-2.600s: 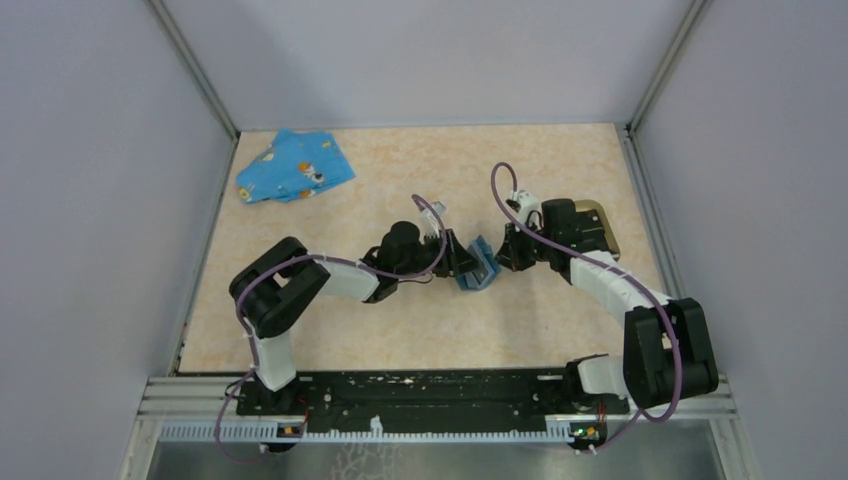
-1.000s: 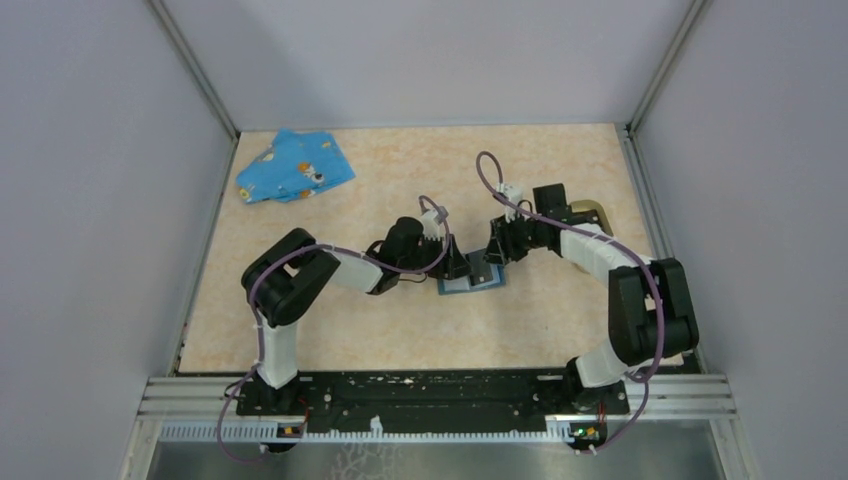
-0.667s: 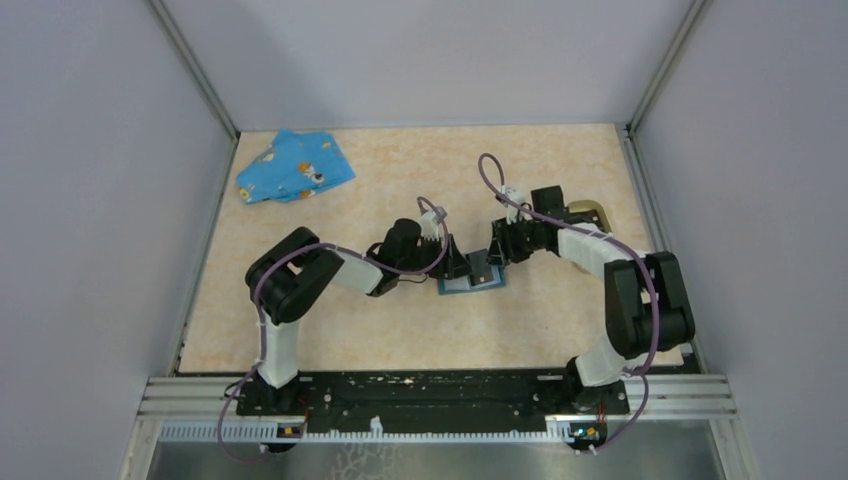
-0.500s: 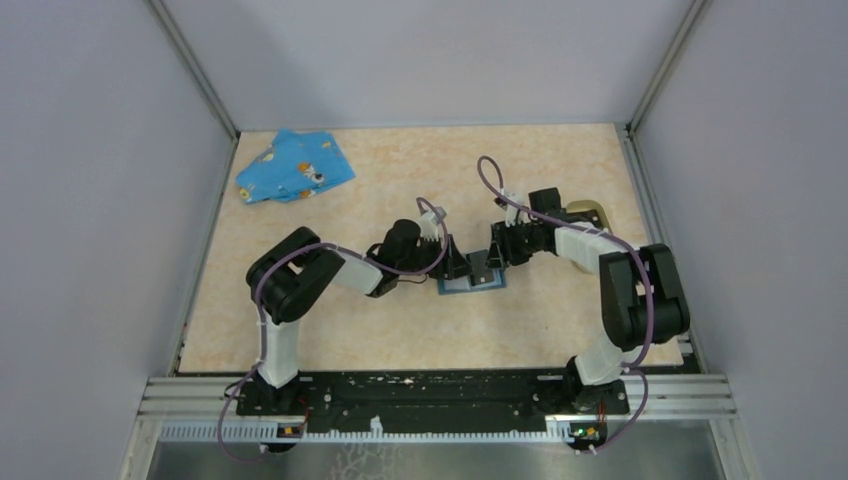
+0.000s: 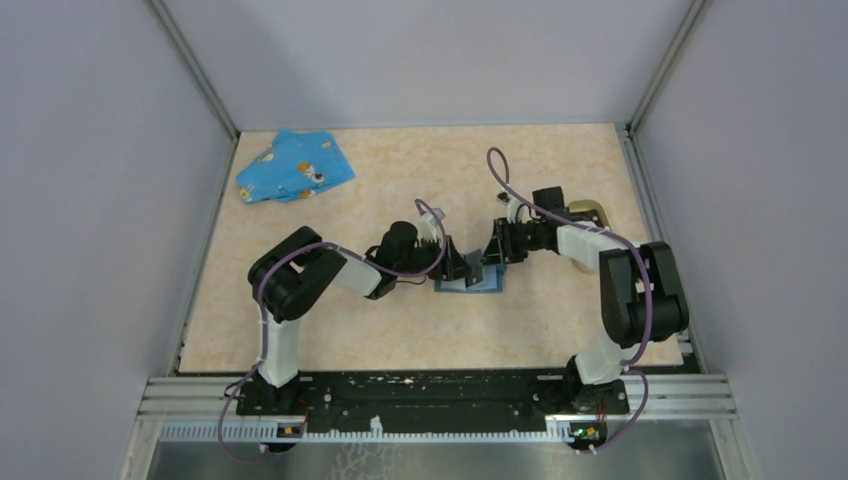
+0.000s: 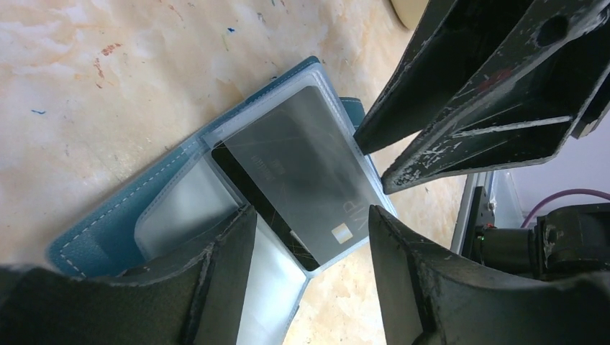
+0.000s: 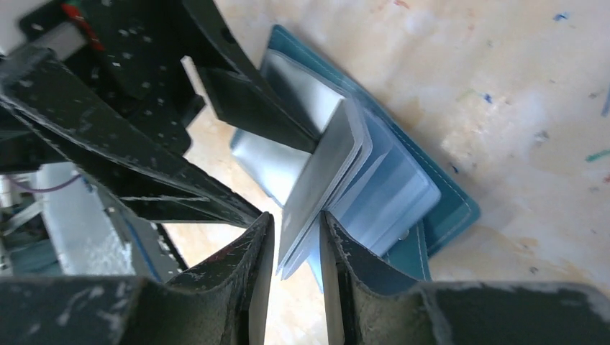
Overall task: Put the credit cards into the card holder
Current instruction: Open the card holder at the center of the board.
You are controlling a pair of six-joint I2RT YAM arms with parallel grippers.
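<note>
The blue case (image 5: 470, 283) lies open on the table between both grippers. In the left wrist view its clear sleeves hold a grey card (image 6: 302, 180) marked VIP. My left gripper (image 6: 311, 215) is open, low over the case (image 6: 108, 230), with its left finger on a clear sleeve. My right gripper (image 7: 296, 219) is nearly closed around the raised edge of a bundle of clear sleeves (image 7: 324, 165), which stand up from the case (image 7: 446, 201). The tan-rimmed tray sits behind the right arm, mostly hidden.
A blue patterned cloth (image 5: 295, 167) lies at the far left corner. The two grippers, left (image 5: 460, 266) and right (image 5: 494, 254), are almost touching over the case. Grey walls close in the table on three sides.
The case, held tilted between the grippers 2.6 s ago, now lies open on the table. In the last half second the right gripper has raised a bundle of sleeves upright.
</note>
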